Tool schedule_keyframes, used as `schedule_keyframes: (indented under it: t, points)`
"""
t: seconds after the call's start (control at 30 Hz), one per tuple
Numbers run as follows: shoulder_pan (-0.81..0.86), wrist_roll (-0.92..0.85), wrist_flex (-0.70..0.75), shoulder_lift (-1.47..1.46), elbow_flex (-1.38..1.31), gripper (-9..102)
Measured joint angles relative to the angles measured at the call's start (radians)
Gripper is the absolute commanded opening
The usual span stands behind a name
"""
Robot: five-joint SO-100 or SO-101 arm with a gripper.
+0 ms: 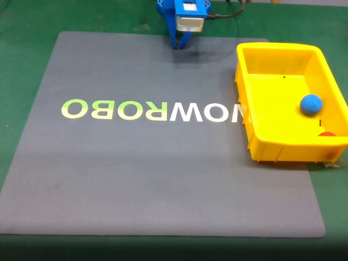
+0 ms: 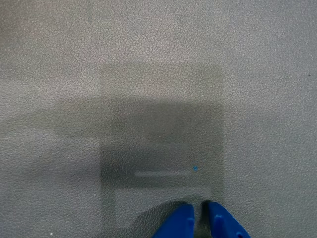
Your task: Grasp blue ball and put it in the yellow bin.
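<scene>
The blue ball (image 1: 311, 104) lies inside the yellow bin (image 1: 272, 147), well right of the tool (image 1: 180, 45) in the fixed view. The tool's fingers are pressed nearly together, pinching nothing, over the grey mat (image 1: 157, 179) on the green desk (image 1: 27, 32).

Arm (image 1: 185, 13) cut off at top edge
</scene>
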Motion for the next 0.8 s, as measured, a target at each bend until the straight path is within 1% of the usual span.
schedule_keyframes:
  t: [0.8]
  points:
    - [0.002, -0.011, 0.000, 0.002, 0.002, 2]
